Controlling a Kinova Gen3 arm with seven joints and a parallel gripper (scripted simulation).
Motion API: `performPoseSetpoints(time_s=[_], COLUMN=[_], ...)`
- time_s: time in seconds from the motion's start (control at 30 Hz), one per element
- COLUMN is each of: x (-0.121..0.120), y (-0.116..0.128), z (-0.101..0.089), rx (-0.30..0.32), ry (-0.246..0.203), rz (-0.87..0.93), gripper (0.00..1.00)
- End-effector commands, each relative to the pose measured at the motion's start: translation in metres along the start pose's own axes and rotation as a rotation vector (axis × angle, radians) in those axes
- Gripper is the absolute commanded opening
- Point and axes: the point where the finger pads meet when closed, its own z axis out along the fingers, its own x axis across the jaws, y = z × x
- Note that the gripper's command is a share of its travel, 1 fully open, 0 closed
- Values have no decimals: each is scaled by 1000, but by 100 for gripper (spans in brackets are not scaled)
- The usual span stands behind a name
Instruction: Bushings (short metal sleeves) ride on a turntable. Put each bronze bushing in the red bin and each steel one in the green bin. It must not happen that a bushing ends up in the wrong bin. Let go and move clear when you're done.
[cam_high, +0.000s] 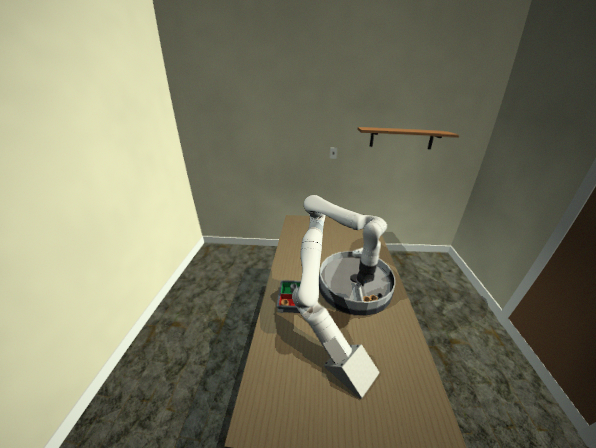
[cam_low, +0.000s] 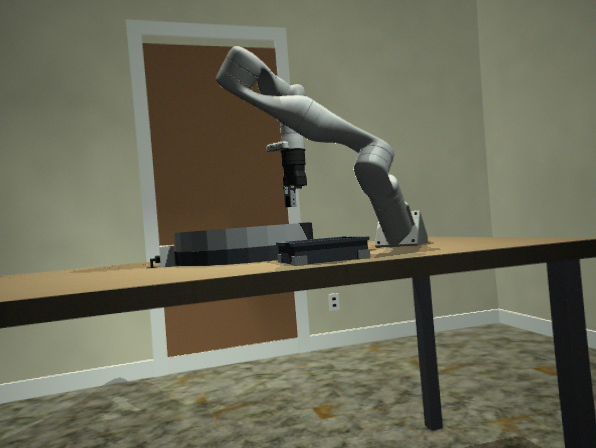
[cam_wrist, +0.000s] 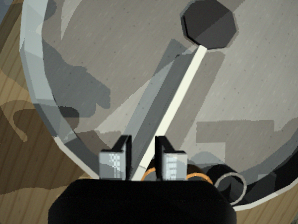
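The grey turntable (cam_high: 356, 282) stands on the wooden table; it also shows in the side view (cam_low: 240, 243) and fills the wrist view (cam_wrist: 133, 76). Two bronze bushings (cam_high: 370, 298) lie by its near rim. In the wrist view a bronze bushing (cam_wrist: 200, 173) peeks out beside my fingers, and a steel bushing (cam_wrist: 229, 185) lies right of it. My gripper (cam_wrist: 143, 150) hangs above the turntable near that rim, fingers a little apart with nothing between them; it also shows in the top and exterior views (cam_high: 361, 280) (cam_low: 290, 202). The green bin (cam_high: 289, 287) and the red bin (cam_high: 286, 301) sit left of the turntable.
A dark hub (cam_wrist: 209, 23) sits at the turntable's centre, and a pale bar (cam_wrist: 180, 99) runs from it to the rim. The arm's base (cam_high: 352, 370) stands at the table's near end. The bin tray (cam_low: 324, 247) lies low in front of the turntable in the side view.
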Motion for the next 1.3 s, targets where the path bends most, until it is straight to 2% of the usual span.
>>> performPoseSetpoints(time_s=[0.0,0.03,0.1,0.23,0.33,0.5,0.9,1.07,1.27], x=[6,16,16,55,55,105,105,105,105], y=[13,17,17,33,33,53,53,53,53], z=[2,2,2,5,5,8,8,22,25], rx=[-6,-6,-6,-6,-6,-5,-5,-6,-6], ry=[-12,-13,-13,-13,-13,-13,-13,-12,-12], rz=[25,16,16,-23,-23,-72,-72,-73,-73], gripper=[45,45,45,45,45,45,45,45,45])
